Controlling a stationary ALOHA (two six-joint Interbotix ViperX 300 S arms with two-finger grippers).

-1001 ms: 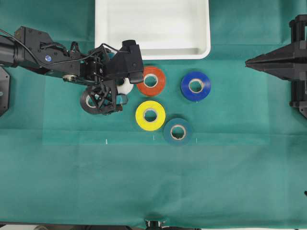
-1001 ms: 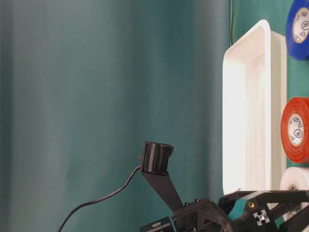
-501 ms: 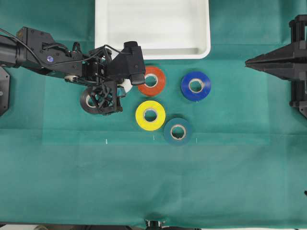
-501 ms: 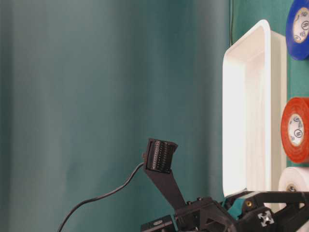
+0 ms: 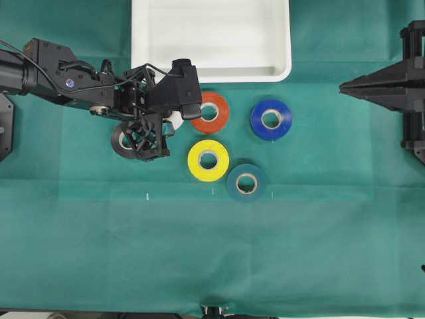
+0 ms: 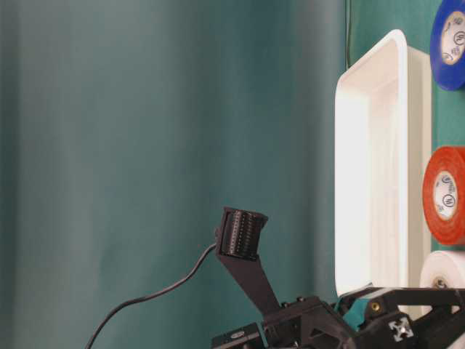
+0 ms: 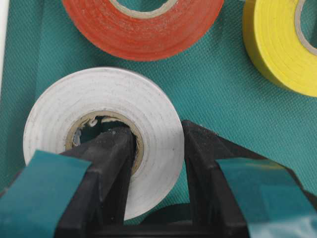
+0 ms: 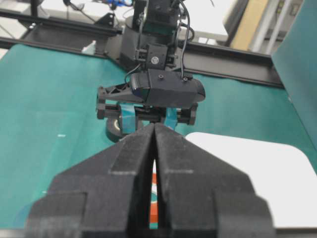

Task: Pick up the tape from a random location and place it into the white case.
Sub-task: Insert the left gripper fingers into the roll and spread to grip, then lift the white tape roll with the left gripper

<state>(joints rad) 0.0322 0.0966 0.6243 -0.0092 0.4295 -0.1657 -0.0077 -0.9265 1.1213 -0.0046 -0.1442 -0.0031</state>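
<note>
**Inspector:** Largest item first. The counter (image 5: 199,252) carries a green cloth. The white case (image 5: 211,74) sits at its far edge, rim up, nothing visible inside it.

**Assistant:** And the rolls?

**Inspector:** Five are clear from overhead: orange-red (image 5: 212,113), blue (image 5: 271,119), yellow (image 5: 208,160), dark teal (image 5: 246,183), and a black one (image 5: 121,141) half hidden under the left arm. The tape (image 7: 101,131) lies flat on the cloth, just beside the orange-red roll and near the case's front rim.

**Assistant:** State of the left gripper (image 7: 156,163)?

**Inspector:** Clamped on the tape. One finger (image 7: 111,163) stands inside the cardboard core, the other against the outer face, so the wall of the ring is pinched between them. The right gripper (image 8: 153,168) is parked well apart, fingers together, holding nothing.

**Assistant:** How should the roll handle?

**Inspector:** My judgement: light and stiff, since the wound layers and core resist squeezing. The outer face looks smooth, so it may slip or swing on a one-sided pinch. The wall is the sound place to hold; a deeper bite would steady it. The neighbouring orange-red roll could be nudged on lifting.
</note>
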